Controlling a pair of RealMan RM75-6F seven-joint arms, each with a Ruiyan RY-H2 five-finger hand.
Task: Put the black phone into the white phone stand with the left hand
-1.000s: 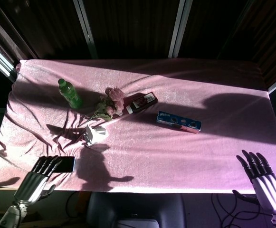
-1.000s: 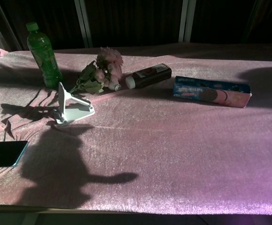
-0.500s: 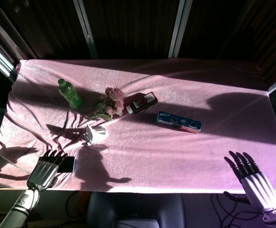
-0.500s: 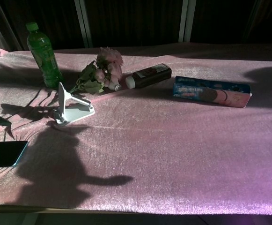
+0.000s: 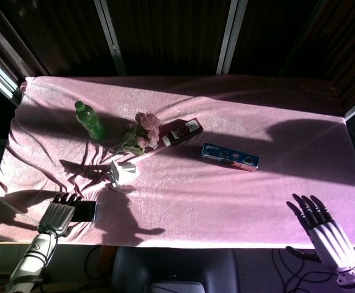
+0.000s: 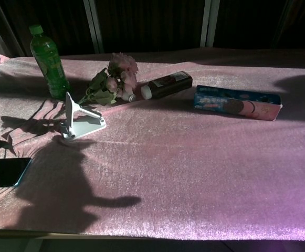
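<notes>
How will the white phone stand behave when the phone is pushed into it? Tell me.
The white phone stand looks thin and light, so it will probably slide on the pink cloth. Its upright back plate rises from a small base, so it may tip backward.

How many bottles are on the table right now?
2: an upright green bottle at the far left, and a dark bottle lying on its side between the pink flowers and the blue biscuit box.

- Your left hand [image 5: 57,216], beside the black phone [image 5: 84,211], has pale silver-white ribbed segments, dark fingertips and a light jointed wrist.
- Your right hand [image 5: 321,228], far from that phone, matches: whitish palm, black fingers.
</notes>
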